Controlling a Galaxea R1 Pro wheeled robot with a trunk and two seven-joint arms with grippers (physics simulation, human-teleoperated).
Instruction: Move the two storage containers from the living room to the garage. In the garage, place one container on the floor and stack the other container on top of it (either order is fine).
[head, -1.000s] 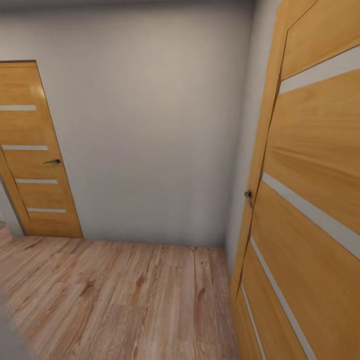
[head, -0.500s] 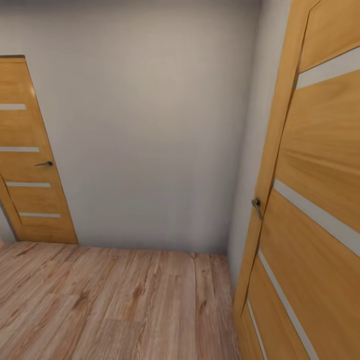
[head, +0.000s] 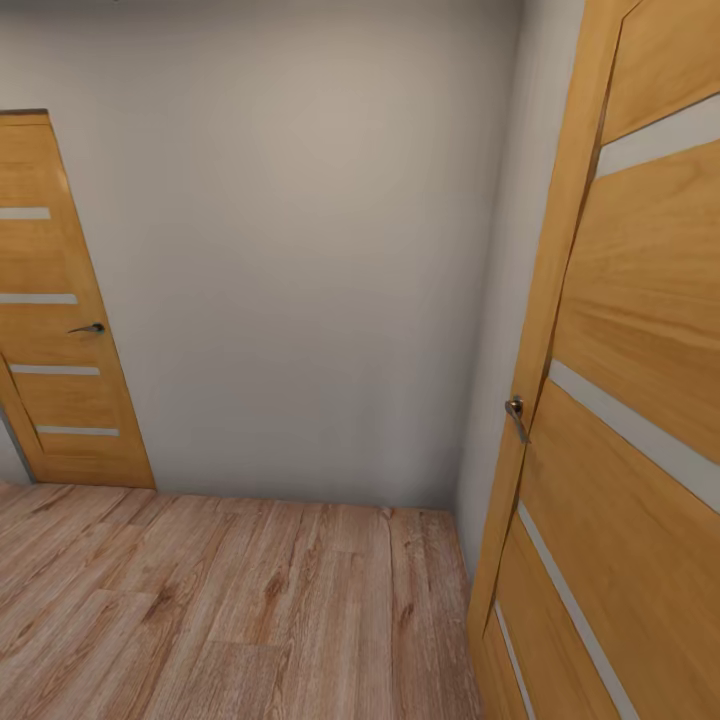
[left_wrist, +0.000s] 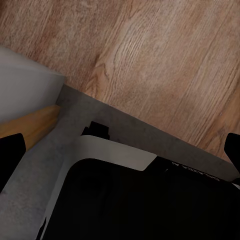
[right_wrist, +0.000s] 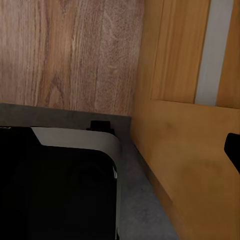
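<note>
Grey wall (head: 300, 250), plank floor (head: 230, 600), two wooden doors (white-striped).

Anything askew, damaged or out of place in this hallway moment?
Nothing stands out. Both wooden doors, the far one and the near one, look intact, and the wood-plank floor shows no spill or debris.

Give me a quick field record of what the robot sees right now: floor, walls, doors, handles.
Floor: light wood planks
Wall ahead: plain off-white wall
Far door: wooden, pale horizontal stripes, shut, at view's left
Far door handle: dark lever
Near door: wooden, same stripes, close at view's right
Near door handle: metal lever
Robot base: dark, near door beside it
</note>
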